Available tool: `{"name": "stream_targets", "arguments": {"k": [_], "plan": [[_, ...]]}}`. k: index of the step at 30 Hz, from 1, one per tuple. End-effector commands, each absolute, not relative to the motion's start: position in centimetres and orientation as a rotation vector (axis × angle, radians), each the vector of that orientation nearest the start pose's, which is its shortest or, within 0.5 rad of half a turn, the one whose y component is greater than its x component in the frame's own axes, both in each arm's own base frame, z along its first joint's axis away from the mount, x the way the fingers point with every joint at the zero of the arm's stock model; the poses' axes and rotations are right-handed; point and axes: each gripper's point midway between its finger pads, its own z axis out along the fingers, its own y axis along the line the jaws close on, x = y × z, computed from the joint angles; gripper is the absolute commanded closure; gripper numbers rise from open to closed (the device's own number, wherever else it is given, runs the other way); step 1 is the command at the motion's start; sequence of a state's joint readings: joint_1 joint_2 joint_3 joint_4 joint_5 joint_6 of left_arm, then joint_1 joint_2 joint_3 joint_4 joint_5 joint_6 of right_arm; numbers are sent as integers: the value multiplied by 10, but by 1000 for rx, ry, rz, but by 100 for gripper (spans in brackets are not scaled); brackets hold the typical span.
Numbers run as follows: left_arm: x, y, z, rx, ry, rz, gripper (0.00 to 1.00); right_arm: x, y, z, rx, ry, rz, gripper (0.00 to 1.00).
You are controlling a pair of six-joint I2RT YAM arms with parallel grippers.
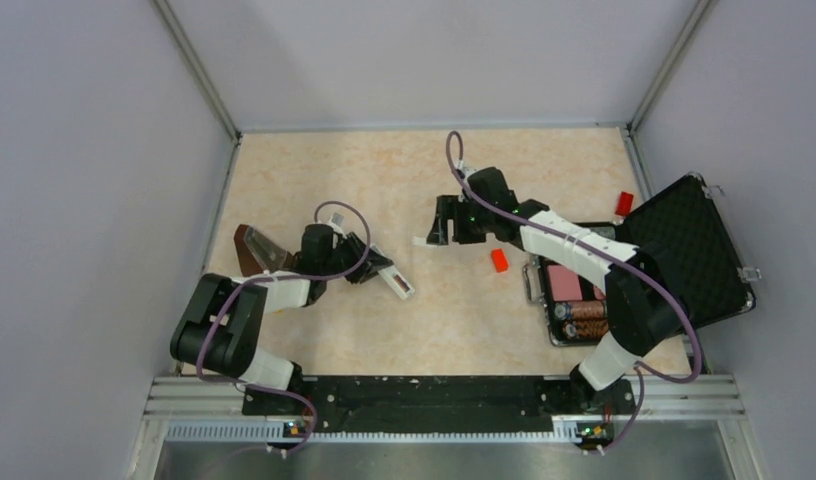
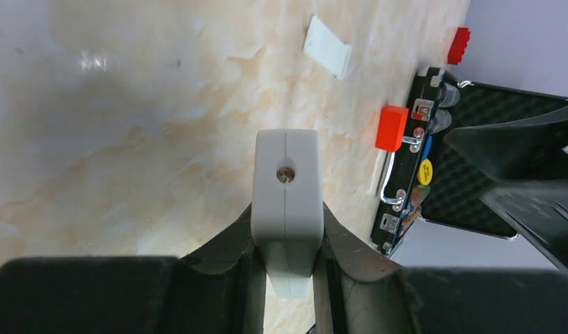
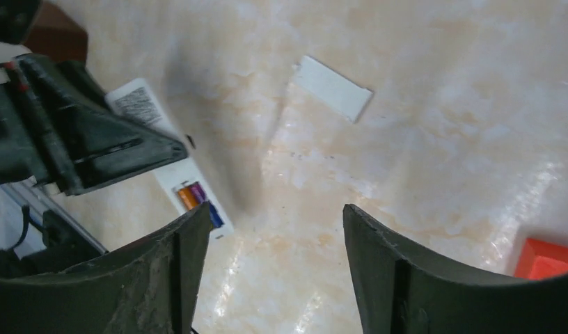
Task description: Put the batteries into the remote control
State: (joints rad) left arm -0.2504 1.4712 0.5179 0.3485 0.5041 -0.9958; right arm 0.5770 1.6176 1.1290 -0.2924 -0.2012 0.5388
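The white remote control (image 1: 394,282) is above the table with its back up, held at one end by my shut left gripper (image 1: 362,264). In the left wrist view the remote's end (image 2: 286,181) sits clamped between the two fingers of the left gripper (image 2: 287,226). In the right wrist view the remote (image 3: 145,111) shows an open compartment with the orange-brown battery (image 3: 186,198) and the dark purple battery (image 3: 198,191) side by side in it. My right gripper (image 1: 445,222) hovers open and empty (image 3: 274,229) over the table right of the remote.
A small loose white plate (image 3: 333,88) lies by the right gripper (image 1: 421,241). A red block (image 1: 499,260) lies beside an open black case (image 1: 684,250) holding larger batteries (image 1: 582,318). Another red block (image 1: 624,203) and a brown object (image 1: 252,250) lie on the table.
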Motion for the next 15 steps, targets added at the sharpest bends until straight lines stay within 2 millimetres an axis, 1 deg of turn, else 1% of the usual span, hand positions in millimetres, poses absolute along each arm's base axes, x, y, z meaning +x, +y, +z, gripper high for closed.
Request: {"name": "stream_targets", "arguments": {"k": [1, 2, 3, 5, 6, 10, 12, 15], "plan": [[327, -205, 95, -514, 2100, -1249, 100, 314, 320, 175, -606, 2178, 895, 22], [325, -206, 91, -507, 2108, -1252, 100, 308, 324, 176, -666, 2150, 910, 18], [323, -207, 88, -513, 2113, -1250, 100, 302, 329, 174, -718, 2139, 920, 17], [319, -208, 83, -536, 2115, -1257, 100, 293, 338, 164, -799, 2142, 930, 16], [318, -209, 81, -538, 2114, -1262, 96, 289, 342, 157, -827, 2147, 922, 16], [314, -205, 65, -599, 2145, -1192, 69, 280, 355, 134, -882, 2163, 869, 16], [309, -200, 55, -634, 2161, -1153, 66, 276, 362, 126, -901, 2160, 866, 16], [303, -192, 46, -690, 2165, -1115, 60, 277, 367, 117, -898, 2163, 836, 16]]}}
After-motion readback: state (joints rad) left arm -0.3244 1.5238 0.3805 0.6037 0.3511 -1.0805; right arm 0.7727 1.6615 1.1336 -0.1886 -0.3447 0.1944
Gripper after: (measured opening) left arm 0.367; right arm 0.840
